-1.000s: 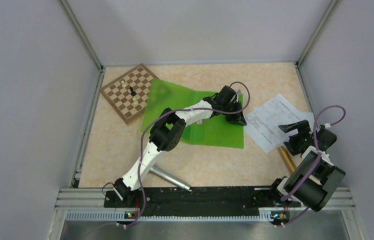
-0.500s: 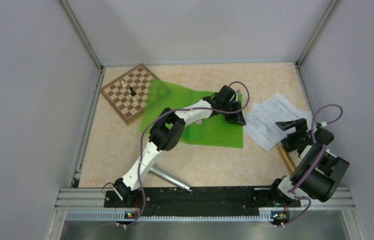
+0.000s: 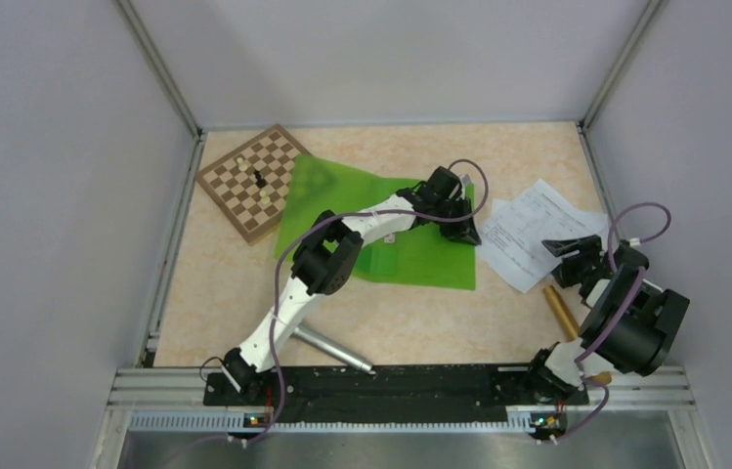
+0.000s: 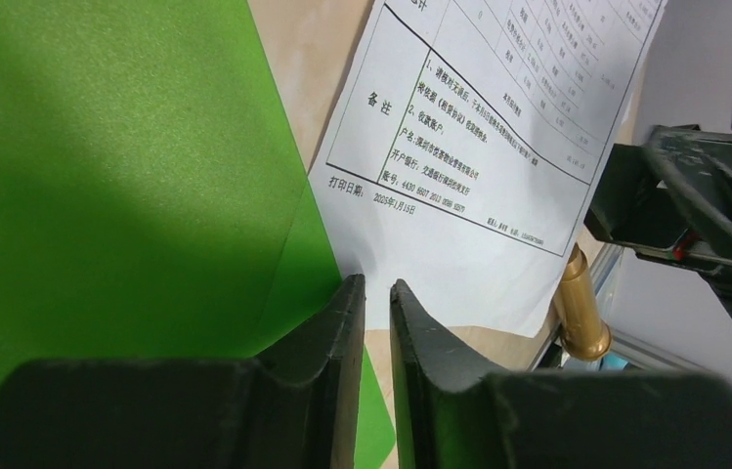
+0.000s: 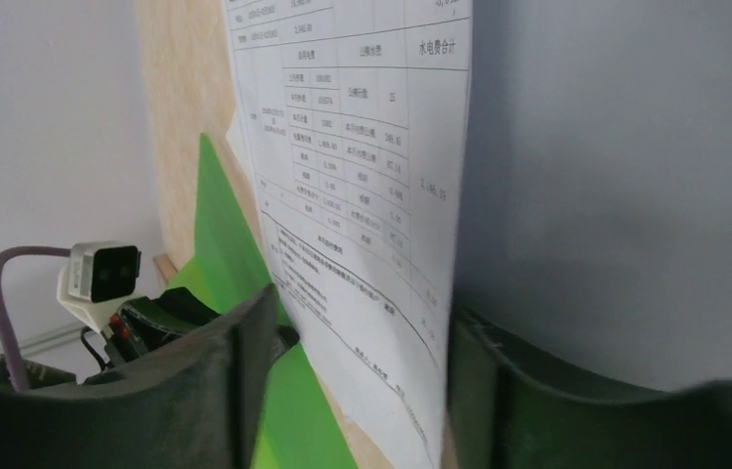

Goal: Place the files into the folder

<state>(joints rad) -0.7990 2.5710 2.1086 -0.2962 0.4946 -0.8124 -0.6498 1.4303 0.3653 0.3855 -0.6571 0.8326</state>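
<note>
The green folder [image 3: 381,220] lies mid-table, and its right edge fills the left wrist view [image 4: 127,176]. My left gripper [image 3: 466,233] sits at that right edge, jaws almost together [image 4: 376,285], holding nothing. The files [image 3: 530,230], white sheets printed with tables, lie just right of the folder and also show in the left wrist view [image 4: 479,147]. My right gripper [image 3: 569,256] is open at the files' near right edge. In the right wrist view the sheet [image 5: 362,186] runs between its spread fingers [image 5: 362,308].
A brown chessboard [image 3: 249,181] with a few pieces lies at the back left, touching the folder. A brass cylinder [image 3: 564,311] lies near the right arm, just below the files. A grey metal cylinder [image 3: 332,349] lies near the left arm's base. Walls enclose the table.
My right arm's elbow has swung out to the right and the wrist has turned, with the gripper staying at the files' edge. The left arm and the folder have not moved.
</note>
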